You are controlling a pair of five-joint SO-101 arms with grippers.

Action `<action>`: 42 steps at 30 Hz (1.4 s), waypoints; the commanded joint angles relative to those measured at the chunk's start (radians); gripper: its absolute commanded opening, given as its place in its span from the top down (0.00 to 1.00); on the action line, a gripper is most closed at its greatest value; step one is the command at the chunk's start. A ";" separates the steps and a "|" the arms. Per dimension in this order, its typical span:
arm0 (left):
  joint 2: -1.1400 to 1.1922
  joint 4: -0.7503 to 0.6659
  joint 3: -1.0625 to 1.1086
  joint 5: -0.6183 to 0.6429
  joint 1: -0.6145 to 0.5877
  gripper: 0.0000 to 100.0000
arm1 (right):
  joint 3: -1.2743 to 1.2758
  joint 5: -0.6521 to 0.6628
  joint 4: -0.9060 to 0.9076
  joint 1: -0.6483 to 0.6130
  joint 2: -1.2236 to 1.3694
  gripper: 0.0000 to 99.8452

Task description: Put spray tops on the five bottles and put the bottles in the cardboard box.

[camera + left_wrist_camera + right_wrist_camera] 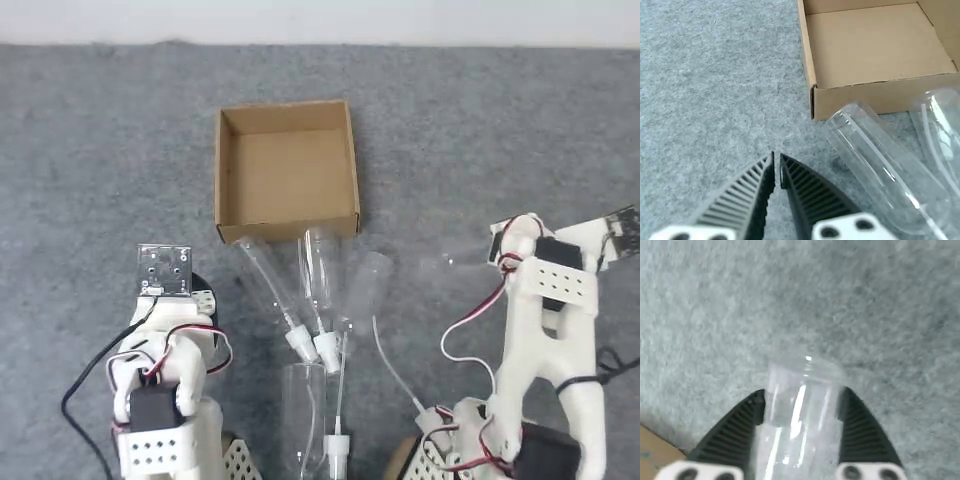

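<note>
Clear plastic bottle between fingers

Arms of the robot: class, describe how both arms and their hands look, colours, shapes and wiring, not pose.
Both the left arm and the right arm have white plastic shells, black motor blocks and loose red, white and black wires. The left arm carries a silvery square plate. The left hand and right hand have black, ribbed, tapering fingers on white mounts.
</note>
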 commanded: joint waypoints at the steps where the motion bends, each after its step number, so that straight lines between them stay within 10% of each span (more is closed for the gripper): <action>1: -0.017 -0.020 -0.028 -0.009 -0.005 0.98 | -0.009 0.020 -0.010 -0.001 -0.054 0.74; 24: -0.017 -0.021 -0.022 -0.009 -0.005 0.98 | -0.146 0.115 0.183 -0.050 -0.065 0.69; 42: -0.017 -0.021 -0.021 -0.011 -0.005 0.98 | -0.279 0.532 0.435 -0.131 -0.065 0.69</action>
